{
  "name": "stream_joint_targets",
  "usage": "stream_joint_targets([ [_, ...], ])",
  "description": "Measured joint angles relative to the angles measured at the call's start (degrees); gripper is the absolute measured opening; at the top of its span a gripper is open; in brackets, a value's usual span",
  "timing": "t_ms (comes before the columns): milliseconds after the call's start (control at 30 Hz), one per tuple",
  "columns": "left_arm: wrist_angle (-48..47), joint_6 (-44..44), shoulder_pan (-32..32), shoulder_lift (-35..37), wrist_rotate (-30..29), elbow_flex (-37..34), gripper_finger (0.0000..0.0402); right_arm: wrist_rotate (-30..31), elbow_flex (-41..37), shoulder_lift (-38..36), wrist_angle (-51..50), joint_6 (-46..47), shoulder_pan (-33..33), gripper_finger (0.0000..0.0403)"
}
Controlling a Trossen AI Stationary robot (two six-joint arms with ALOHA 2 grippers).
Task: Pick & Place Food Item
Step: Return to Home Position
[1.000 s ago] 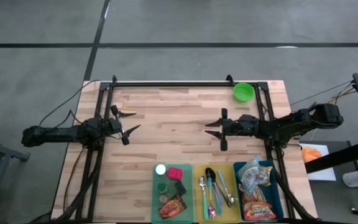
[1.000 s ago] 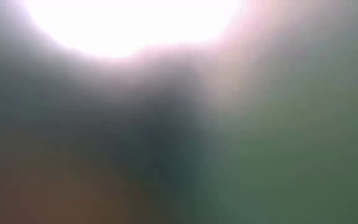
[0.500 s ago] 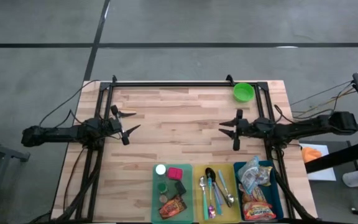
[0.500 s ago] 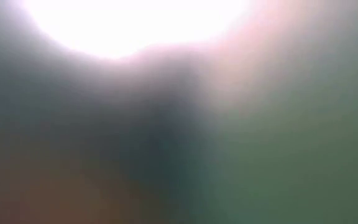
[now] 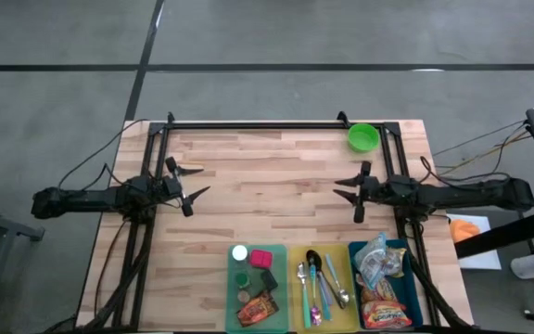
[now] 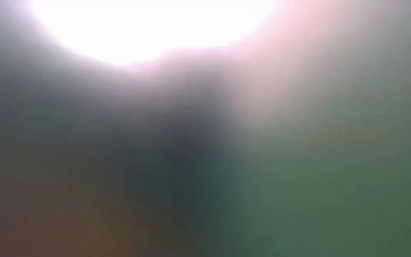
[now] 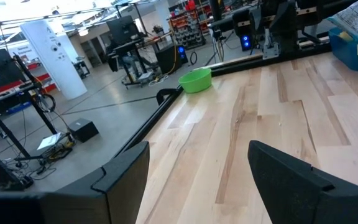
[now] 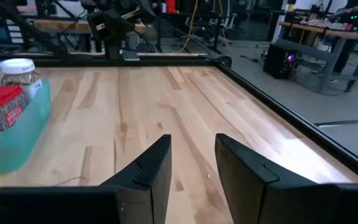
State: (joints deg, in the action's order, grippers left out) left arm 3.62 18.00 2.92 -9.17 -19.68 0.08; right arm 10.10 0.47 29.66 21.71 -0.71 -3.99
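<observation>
Food items lie in bins at the table's near edge. A teal bin (image 5: pixel 256 299) holds a white-lidded jar (image 8: pixel 18 71), a red pack (image 8: pixel 2 106) and a snack pack. A blue bin (image 5: pixel 383 283) holds chip bags. A green bowl (image 5: pixel 363 137) stands at the far right; the left wrist view also shows the green bowl (image 7: pixel 196 80). My left gripper (image 5: pixel 202 180) hovers open at the table's left side, nothing between its fingers. My right gripper (image 5: pixel 339 189) hovers open at the right side, pointing toward the left, also empty. The low view shows only blur.
A yellow bin (image 5: pixel 321 283) with spoons and other cutlery sits between the teal and blue bins. A black frame (image 5: pixel 248 123) runs along the far edge and both sides. Bare wooden tabletop (image 5: pixel 267 195) lies between the two grippers.
My right gripper has drawn back toward the table's right edge, away from the middle, its arm stretching out flatter behind it. Its fingers stay apart and empty.
</observation>
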Motion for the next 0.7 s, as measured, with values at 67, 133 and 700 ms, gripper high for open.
stream_joint_targets([
  [67,0.0,0.0,0.0,0.0,0.0,0.0,0.0275,-0.6,0.0,-3.6,-3.6,-0.4,0.1,0.0120],
  [133,0.0,0.0,0.0,0.0,0.0,0.0,0.0275,-1.6,0.0,-7.2,-6.8,-1.0,0.1,0.0120],
  [700,0.0,0.0,0.0,0.0,0.1,0.0,0.0275,-5.2,0.0,-25.5,-20.5,-2.5,0.5,0.0121],
])
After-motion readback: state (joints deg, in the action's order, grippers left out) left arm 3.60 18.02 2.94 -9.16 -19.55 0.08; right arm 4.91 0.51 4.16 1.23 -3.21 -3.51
